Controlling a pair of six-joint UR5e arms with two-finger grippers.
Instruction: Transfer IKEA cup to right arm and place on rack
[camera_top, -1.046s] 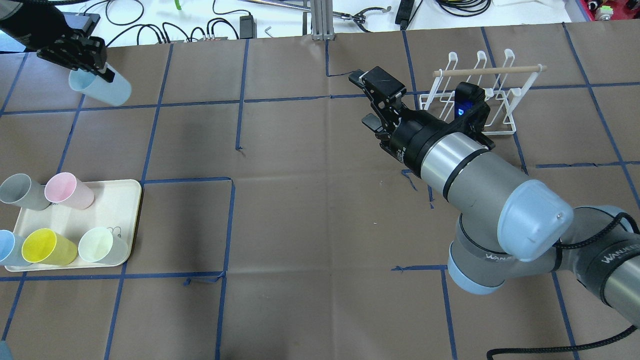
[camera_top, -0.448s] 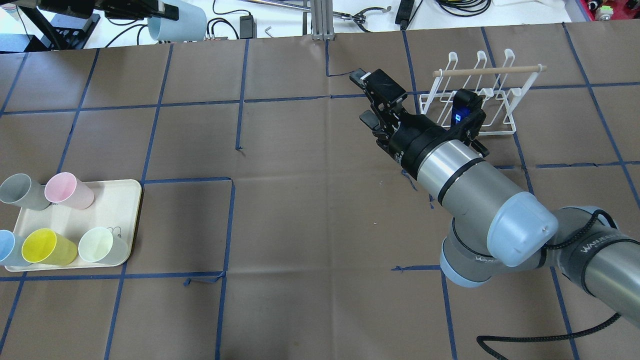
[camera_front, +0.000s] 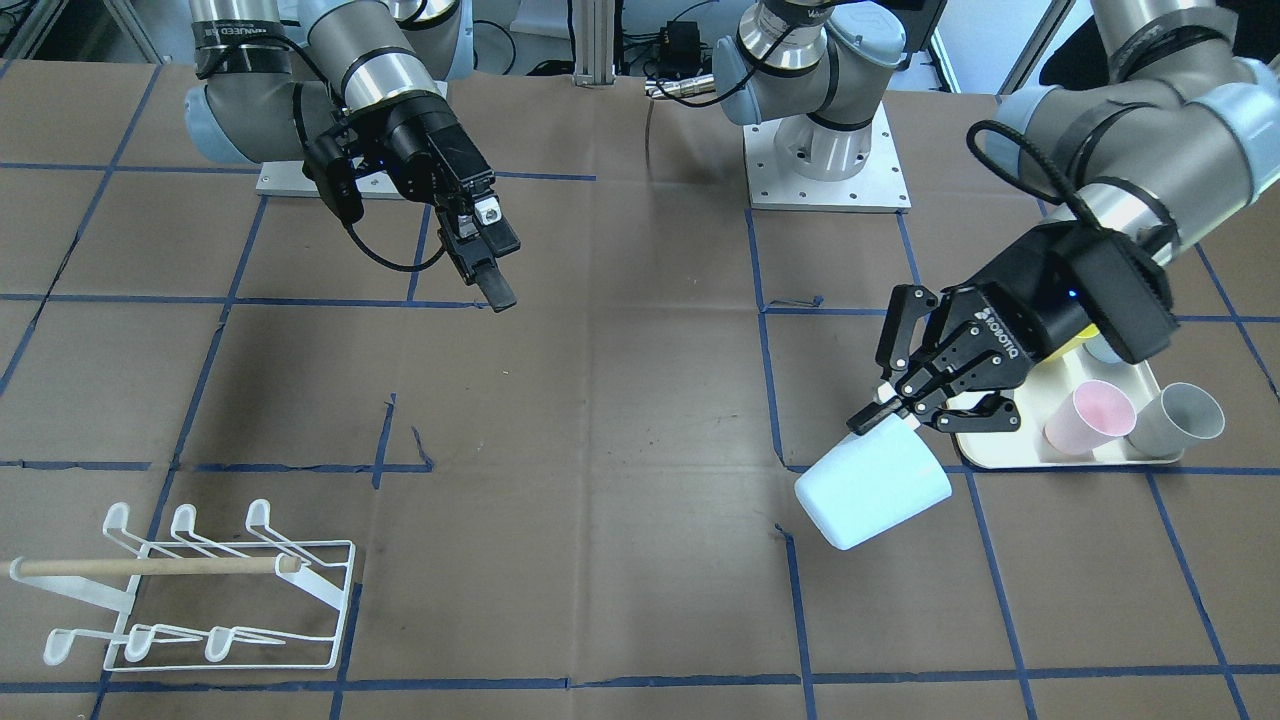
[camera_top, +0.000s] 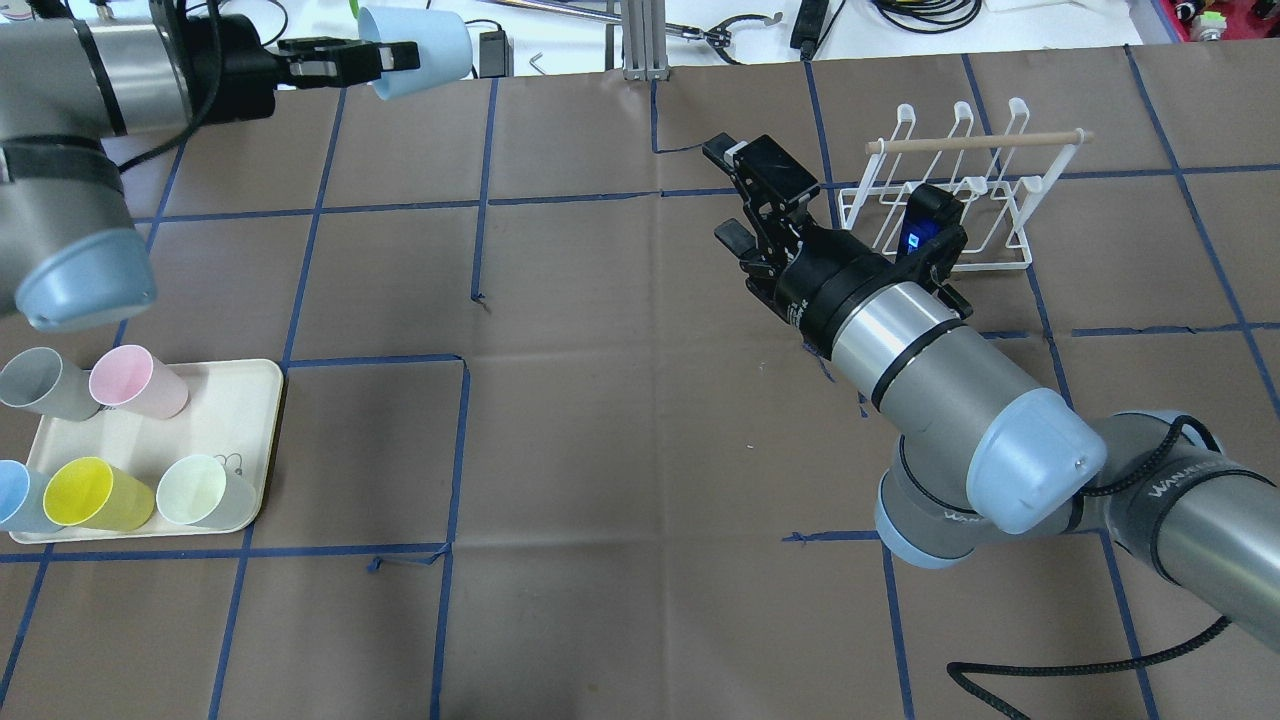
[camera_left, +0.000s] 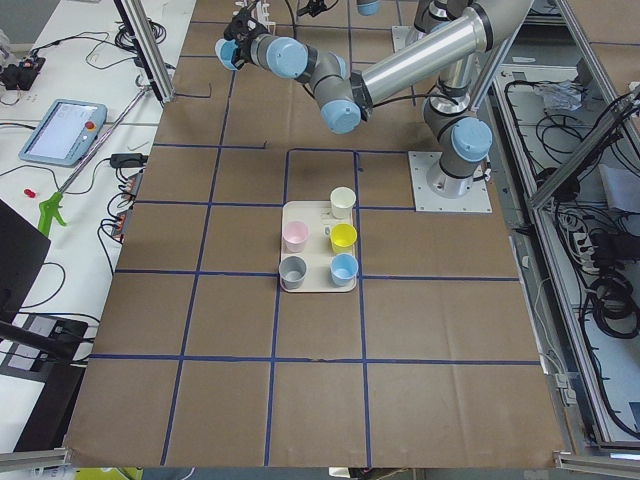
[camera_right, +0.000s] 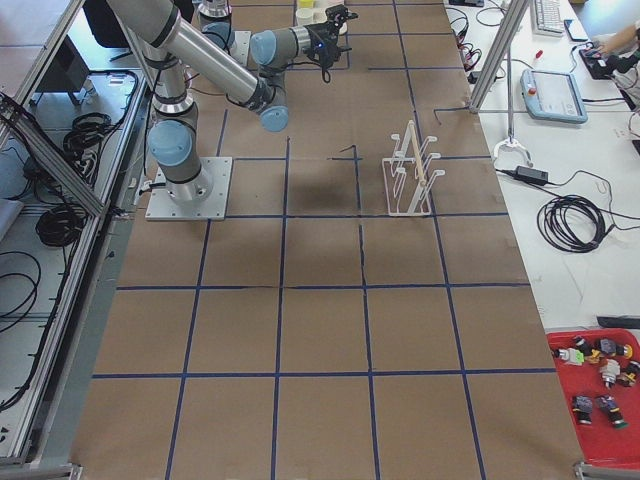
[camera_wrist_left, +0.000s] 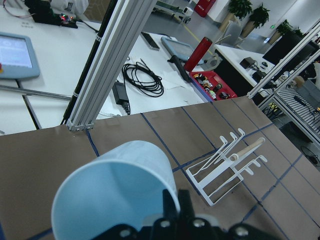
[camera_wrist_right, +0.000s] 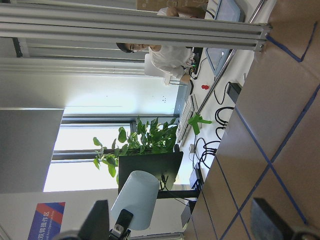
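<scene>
The table (camera_top: 620, 420) wears brown paper gridded with blue tape (camera_top: 400, 205). White benches (camera_right: 610, 160) alongside carry cables (camera_right: 575, 222). Leafy plants (camera_wrist_right: 145, 142) stand by a bright window (camera_wrist_right: 80, 145).

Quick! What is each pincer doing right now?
Left pincer: closed, holding the blue cup by its rim.
Right pincer: open, empty.

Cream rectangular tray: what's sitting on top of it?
Five upright plastic cups: a grey cup, pink cup, light blue cup, yellow cup and pale green cup. The cream tray surface beneath them is hidden.
</scene>
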